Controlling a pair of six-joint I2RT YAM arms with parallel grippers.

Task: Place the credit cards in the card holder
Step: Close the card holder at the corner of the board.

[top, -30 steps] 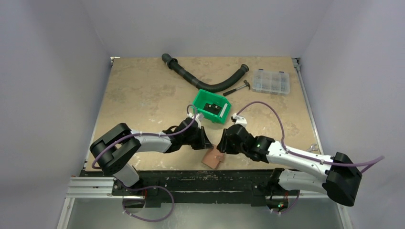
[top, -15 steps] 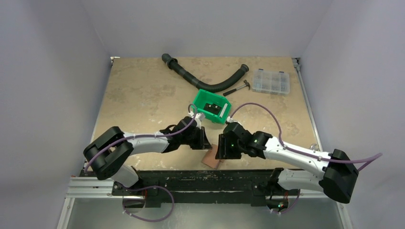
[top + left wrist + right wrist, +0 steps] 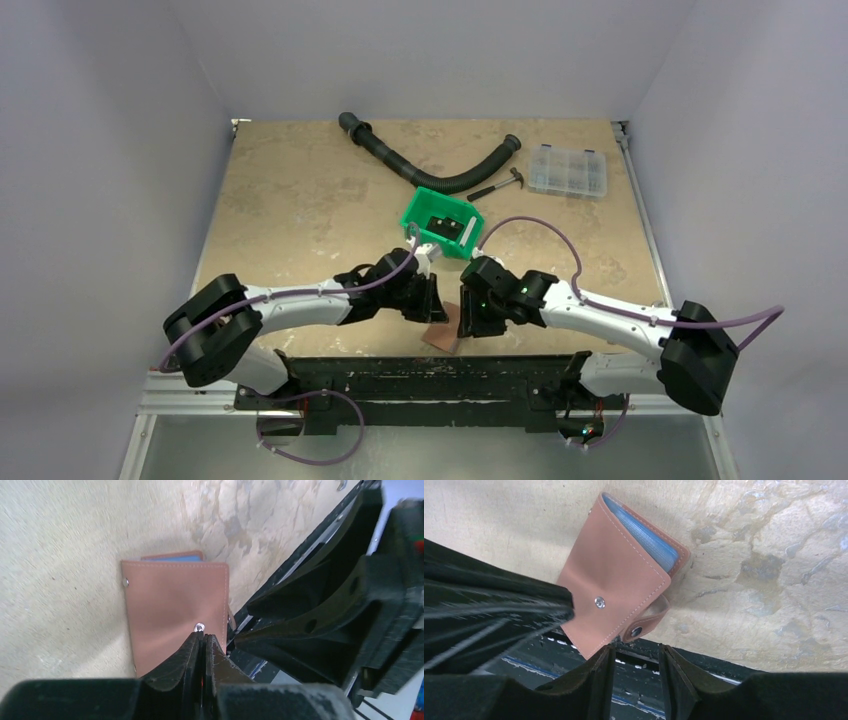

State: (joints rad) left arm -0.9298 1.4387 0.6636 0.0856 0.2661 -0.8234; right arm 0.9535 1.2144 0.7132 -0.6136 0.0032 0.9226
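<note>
While the left arm [image 3: 300,296] stretches from the near left corner of the table [image 3: 300,200] toward the middle of its near edge, the left fingers [image 3: 192,655] are pressed tight together with nothing between them. Their tips sit right at the small metal snap stud on the wallet [image 3: 175,610]. The wallet lies flat at the middle of the near edge, folded shut, and one corner pokes out over the black rail there. Blue-tinted clear plastic sleeves are tucked inside, with only a strip of them showing at the open end. The wallet's snap strap curls loose at its side, unfastened. Just right of the wallet, the right fingers [image 3: 594,680] stand a narrow way apart and hold nothing, the strap lying just ahead of them. Farther back, a black ribbed hose [image 3: 420,175] curves along the far side. A green bin [image 3: 412,212] sits just behind the two sets of fingers, a small hammer [image 3: 497,187] lies beside the hose's right end, and a clear compartment box [image 3: 567,170] rests near the far right corner.
</note>
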